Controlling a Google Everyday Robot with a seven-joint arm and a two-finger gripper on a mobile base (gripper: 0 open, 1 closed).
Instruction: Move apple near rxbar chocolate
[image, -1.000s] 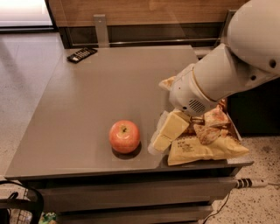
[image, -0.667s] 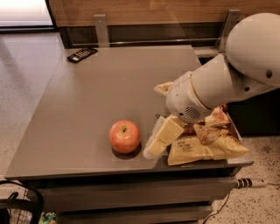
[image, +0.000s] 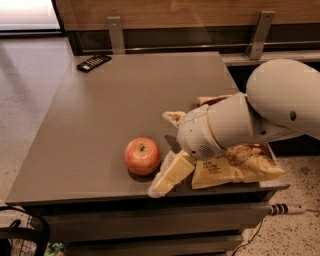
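Since a moment ago the gripper has slid lower and to the left, closer to the apple. The apple has not moved. It is round and red-orange and sits with its stem dimple up, near the front edge of the grey table. The gripper is just beside it at 2 o'clock, pointing down at the table's front edge. It is wide open. The big white arm reaches in from 3 o'clock, over a yellow chip bag. The rxbar chocolate, a small black packet, lies far off at 11 o'clock, by the back left corner.
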